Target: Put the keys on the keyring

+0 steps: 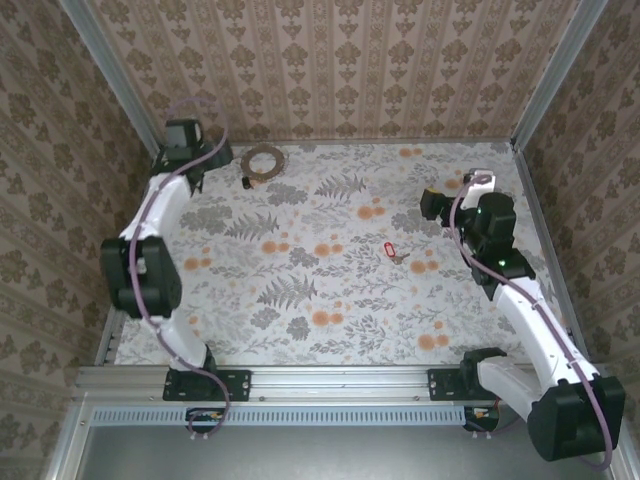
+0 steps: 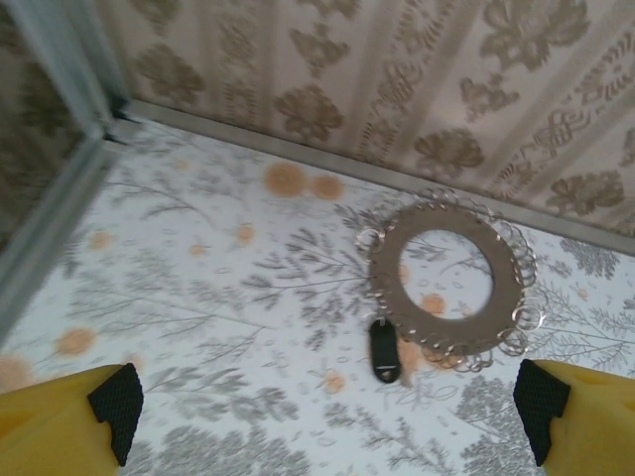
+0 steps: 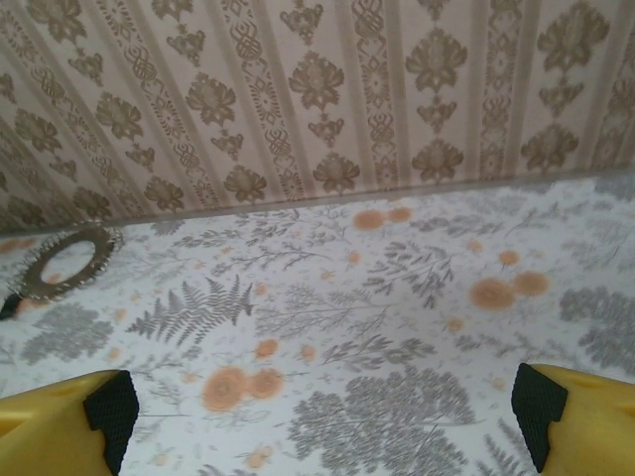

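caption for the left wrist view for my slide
Open left tool facing grey-beige flat keyring with small metal loops on floral table

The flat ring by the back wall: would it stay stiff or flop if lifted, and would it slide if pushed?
The flat ring looks like a solid band edged with thin wire loops, so it probably stays stiff when lifted. It lies flat on the table, so a push likely slides it rather than rolling it. Its black end piece may dangle.

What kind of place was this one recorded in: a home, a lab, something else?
Most likely a lab test cell dressed to look homely, not a real room. Patterned wallpaper panels box in a small floral-covered table, and a left arm and a right arm are bolted to an aluminium rail at its near edge.
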Controlling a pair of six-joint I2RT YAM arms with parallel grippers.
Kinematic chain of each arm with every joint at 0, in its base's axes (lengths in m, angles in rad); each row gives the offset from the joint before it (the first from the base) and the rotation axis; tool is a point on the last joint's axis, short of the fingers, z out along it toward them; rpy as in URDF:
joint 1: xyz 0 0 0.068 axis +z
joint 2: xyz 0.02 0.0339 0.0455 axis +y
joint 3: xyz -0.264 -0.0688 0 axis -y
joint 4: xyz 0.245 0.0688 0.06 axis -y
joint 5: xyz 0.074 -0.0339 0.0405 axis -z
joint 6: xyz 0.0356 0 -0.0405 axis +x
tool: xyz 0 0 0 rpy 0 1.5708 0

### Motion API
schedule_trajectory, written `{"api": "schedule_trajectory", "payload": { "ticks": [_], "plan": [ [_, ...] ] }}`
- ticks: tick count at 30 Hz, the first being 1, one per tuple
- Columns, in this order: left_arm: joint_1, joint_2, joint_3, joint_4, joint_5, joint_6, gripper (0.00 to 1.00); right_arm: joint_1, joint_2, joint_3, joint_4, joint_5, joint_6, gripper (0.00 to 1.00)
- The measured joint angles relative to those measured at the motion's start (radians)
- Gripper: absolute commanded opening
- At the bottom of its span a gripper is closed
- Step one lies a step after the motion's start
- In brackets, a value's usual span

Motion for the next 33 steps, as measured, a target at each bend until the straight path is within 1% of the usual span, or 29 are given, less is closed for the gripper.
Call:
{"api": "schedule_trajectory", "payload": {
  "ticks": [3,8,14,17,23,33],
  "plan": [
    [-0.048,0.154,0.147,-0.068,0.001,0.0,1.0,0.018,0.042,0.033,-0.07,0.018,0.071,1.0],
    [-0.103,0.377,0.343,-0.195,0.005,0.0,1.0,0.056,0.063,0.033,-0.226,0.11,0.164,1.0],
    [-0.14,0.615,0.67,-0.386,-0.08,-0.002,1.0,0.056,0.012,0.01,-0.286,0.164,0.182,1.0],
    [-0.146,0.689,0.775,-0.454,-0.109,-0.019,1.0,0.057,0.005,0.005,-0.301,0.166,0.182,1.0],
    [-0.138,0.744,0.807,-0.508,-0.15,-0.078,1.0,0.058,0.005,0.005,-0.309,0.165,0.182,1.0],
    [-0.13,0.781,0.822,-0.573,-0.143,-0.211,1.0,0.058,0.072,0.056,-0.354,0.152,0.185,1.0]
  ]
}}
